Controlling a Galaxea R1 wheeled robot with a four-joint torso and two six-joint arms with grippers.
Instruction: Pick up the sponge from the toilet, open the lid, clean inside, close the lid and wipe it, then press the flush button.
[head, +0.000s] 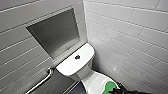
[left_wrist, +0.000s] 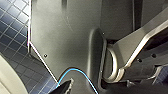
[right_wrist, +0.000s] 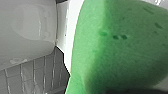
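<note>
Sponge (head: 109, 87) lies at lower right of the head view on the lid (head: 93, 81), right gripper (head: 118, 89) seemingly touching it; its grip cannot be told.

A bathroom. A white toilet (head: 71, 66) stands where tiled walls (head: 130, 30) meet, a metal grab rail (head: 41, 82) beside it.

The sponge (head: 109, 87) lies on the lid (head: 93, 81), right against the right pincer (head: 118, 90), on its left. Ahead of the pincer and leftward stands the tank (head: 71, 66), the button (head: 77, 57) in the middle of its top. Beyond the tank a framed panel sits on the back wall (head: 15, 22). A rail (head: 42, 81) hangs on that wall, well left of the pincer. The side wall (head: 130, 37) runs along the pincer's right.
</note>
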